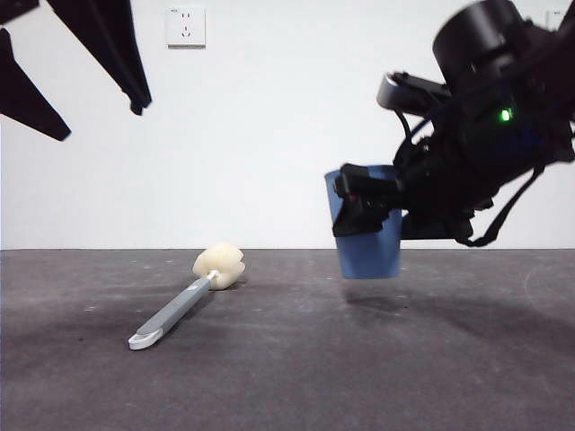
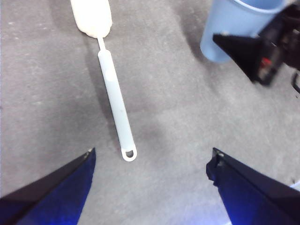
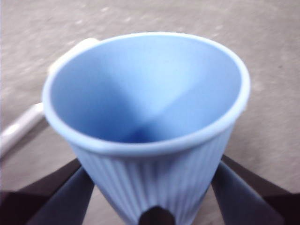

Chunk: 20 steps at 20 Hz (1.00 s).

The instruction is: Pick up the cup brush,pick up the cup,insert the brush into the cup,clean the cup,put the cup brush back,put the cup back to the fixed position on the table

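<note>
Cup (image 1: 370, 256) clamped aloft by right gripper (image 3: 152, 197); brush (image 1: 184, 301) apparently flat on table (image 1: 359, 377).

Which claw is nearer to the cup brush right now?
Left. The left claw hangs open above the cup brush, which lies on the table. The right claw is off to the side, holding the cup lifted.

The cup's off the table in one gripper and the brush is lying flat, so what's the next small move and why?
Probably lower the right gripper to set the cup back on the table and let it go. The brush lies untouched on the table, and the left jaws stand open above it. The right gripper holds the cup clear of the table, ready to set it down.
</note>
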Motion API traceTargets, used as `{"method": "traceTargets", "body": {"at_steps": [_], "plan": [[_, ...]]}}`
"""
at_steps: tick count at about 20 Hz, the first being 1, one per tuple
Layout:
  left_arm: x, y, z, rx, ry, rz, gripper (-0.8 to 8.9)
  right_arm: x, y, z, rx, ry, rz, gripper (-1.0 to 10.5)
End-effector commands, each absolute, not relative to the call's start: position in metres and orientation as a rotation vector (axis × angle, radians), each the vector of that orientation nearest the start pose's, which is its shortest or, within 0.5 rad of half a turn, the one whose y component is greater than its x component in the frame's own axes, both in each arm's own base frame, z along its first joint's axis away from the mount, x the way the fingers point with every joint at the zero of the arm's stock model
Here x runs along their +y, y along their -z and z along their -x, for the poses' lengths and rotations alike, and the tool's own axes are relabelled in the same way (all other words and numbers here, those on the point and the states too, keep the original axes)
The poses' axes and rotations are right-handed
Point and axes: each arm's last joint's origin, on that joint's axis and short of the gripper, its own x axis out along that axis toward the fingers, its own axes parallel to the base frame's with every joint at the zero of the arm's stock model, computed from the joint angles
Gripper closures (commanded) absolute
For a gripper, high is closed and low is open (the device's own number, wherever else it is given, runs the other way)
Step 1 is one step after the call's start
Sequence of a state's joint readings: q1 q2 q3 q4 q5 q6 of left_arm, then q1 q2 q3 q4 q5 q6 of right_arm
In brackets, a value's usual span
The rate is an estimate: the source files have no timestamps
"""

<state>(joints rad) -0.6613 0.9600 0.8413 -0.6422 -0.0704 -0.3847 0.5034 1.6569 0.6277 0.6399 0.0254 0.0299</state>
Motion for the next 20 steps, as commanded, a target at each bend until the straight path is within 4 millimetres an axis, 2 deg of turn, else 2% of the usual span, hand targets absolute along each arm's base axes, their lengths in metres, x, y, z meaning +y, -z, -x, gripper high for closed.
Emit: {"method": "traceTargets", "body": {"at_steps": [1,4,8,13,18,20], "plan": [[-0.112,-0.283,-0.147,0.809,0.42,0.062,4.05,0.142,-0.14,-0.277,0.388,-0.468,0.108,9.6],[-0.112,-0.284,-0.146,0.805,0.42,0.063,4.04,0.134,-0.13,-0.283,0.396,-0.471,0.138,9.6],[-0.112,-0.284,-0.147,0.804,0.419,0.063,4.04,0.133,-0.123,-0.285,0.409,-0.493,0.142,9.6],[-0.112,-0.284,-0.146,0.804,0.419,0.063,4.04,0.129,-0.102,-0.276,0.508,-0.491,0.155,9.6],[-0.112,-0.284,-0.146,0.805,0.42,0.062,4.05,0.125,-0.091,-0.265,0.591,-0.483,0.142,6.9],[-0.112,-0.284,-0.146,0.804,0.421,0.06,4.05,0.125,-0.092,-0.265,0.594,-0.482,0.142,6.2]]}}
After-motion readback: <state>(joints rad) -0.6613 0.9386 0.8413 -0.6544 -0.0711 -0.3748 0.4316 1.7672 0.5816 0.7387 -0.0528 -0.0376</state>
